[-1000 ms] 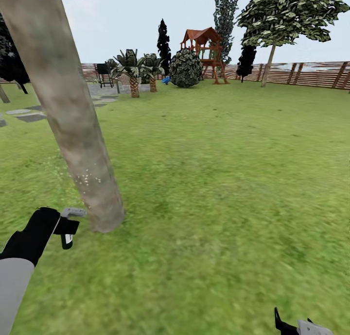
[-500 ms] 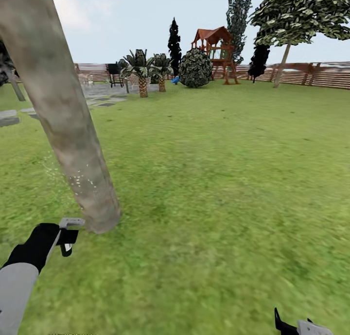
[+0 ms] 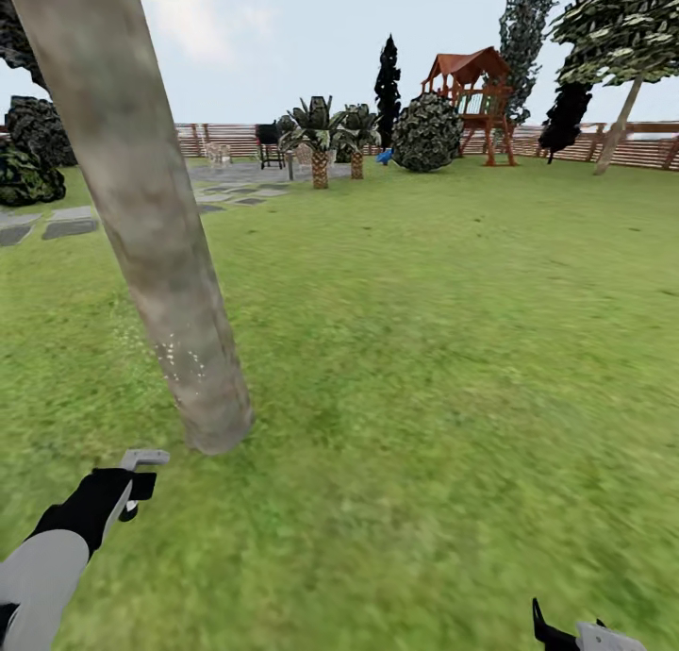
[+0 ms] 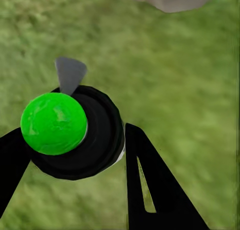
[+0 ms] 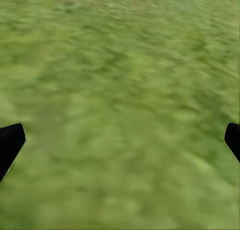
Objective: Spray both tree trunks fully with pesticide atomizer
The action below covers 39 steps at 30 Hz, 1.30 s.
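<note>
- Left gripper closed around the atomizer; green cap faces the wrist camera, grey nozzle points toward the tree trunk.
- Pale specks low on the trunk's bark.
- Right gripper spread wide over the grass.

Tree trunk stands left on the lawn, fence behind.

Pale grey forearm shell on left arm, black wrist section ahead. Flat black triangular fingers, one slotted. Right gripper: black, white-grey housing.
</note>
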Tool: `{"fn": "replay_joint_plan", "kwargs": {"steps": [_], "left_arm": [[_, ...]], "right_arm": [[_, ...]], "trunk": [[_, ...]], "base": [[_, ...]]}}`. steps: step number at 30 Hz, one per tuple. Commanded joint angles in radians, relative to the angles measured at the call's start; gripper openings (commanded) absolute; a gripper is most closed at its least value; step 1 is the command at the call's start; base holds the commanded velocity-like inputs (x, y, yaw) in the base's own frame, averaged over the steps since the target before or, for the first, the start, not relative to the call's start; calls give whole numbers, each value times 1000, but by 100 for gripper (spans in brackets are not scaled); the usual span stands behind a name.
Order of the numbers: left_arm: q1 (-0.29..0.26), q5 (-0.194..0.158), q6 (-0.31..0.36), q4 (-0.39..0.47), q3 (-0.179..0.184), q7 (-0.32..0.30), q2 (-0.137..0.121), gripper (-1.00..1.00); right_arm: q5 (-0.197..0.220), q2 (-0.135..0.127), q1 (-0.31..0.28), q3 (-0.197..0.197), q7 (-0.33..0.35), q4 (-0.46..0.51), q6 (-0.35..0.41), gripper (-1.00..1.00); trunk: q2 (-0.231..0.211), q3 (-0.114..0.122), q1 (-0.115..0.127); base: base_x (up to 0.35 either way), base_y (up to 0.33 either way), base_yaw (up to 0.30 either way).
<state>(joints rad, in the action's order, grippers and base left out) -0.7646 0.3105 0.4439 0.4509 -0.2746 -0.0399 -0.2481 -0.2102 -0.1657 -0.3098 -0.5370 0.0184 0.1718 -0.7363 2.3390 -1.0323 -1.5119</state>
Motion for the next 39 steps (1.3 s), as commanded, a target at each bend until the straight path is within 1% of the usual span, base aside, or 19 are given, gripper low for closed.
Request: {"fn": "replay_joint_plan", "kwargs": {"steps": [1,3,4,7,10,13,17,20,22,26,27,32,33,34,35,36,37,38,39], "left_arm": [[1,5,-1,0,0,-1,12,-100],[38,9,-2,5,2,0,22,-100],[56,7,-1,10,1,3,21,-100],[77,2,-2,15,-3,6,25,-100],[79,3,-6,26,-2,7,38,-100],[79,6,-10,30,0,9,39,-100],[82,2,-10,16,-2,51,43,-100],[82,2,-11,27,-2,55,76,-100],[82,2,-10,32,-2,55,85,-100],[82,1,-7,35,-6,54,87,-100],[82,1,-5,43,-8,52,87,-100],[82,1,8,149,-4,51,89,-100],[82,1,18,159,-3,51,97,-100],[82,3,27,166,-3,51,113,-100],[82,4,32,170,-4,52,137,-100],[82,3,32,170,-4,53,153,-100],[82,4,29,172,-2,59,190,-100],[80,5,30,178,0,71,207,-100],[80,5,31,192,0,88,216,-100]], "right_arm": [[0,0,0,0,0,0,0,100],[0,0,0,0,0,0,0,100],[-1,0,0,0,0,0,0,100],[-1,0,0,0,0,0,0,100],[0,0,0,0,0,0,0,100],[-1,0,0,0,0,0,0,100],[-1,1,0,0,0,0,0,100],[-1,1,0,0,0,1,0,100],[-1,1,0,0,0,1,0,100],[-1,2,0,0,0,1,0,100],[-1,2,0,0,-1,1,-1,100],[-1,2,0,0,-2,2,-1,100],[0,2,0,0,-2,2,-1,100],[0,2,0,0,-2,2,-1,100],[0,0,0,0,-2,2,-1,100],[0,-2,0,-1,-2,2,-1,100],[0,-5,0,-1,-3,1,-1,100],[0,-6,0,-1,-3,1,-2,100],[0,-6,0,-1,-3,0,-2,100]], "trunk": [[0,0,0],[0,0,0],[0,0,0],[0,0,0],[0,0,0],[0,0,0],[0,0,0],[0,0,0],[0,0,0],[0,0,0],[0,0,0],[0,0,0],[0,0,0],[0,0,0],[0,0,0],[0,0,0],[0,0,0],[0,0,0],[0,0,0]], "base": [[296,-116,252],[298,-111,226],[303,-101,209],[305,-95,190],[306,-93,169],[303,-109,157],[298,-118,131],[295,-114,54],[179,-77,12],[22,-10,142],[3,-1,258],[10,-21,274],[84,-172,278],[110,-207,243],[155,-219,105],[200,-180,67],[277,-76,28],[305,-39,14],[319,-20,7]]}}
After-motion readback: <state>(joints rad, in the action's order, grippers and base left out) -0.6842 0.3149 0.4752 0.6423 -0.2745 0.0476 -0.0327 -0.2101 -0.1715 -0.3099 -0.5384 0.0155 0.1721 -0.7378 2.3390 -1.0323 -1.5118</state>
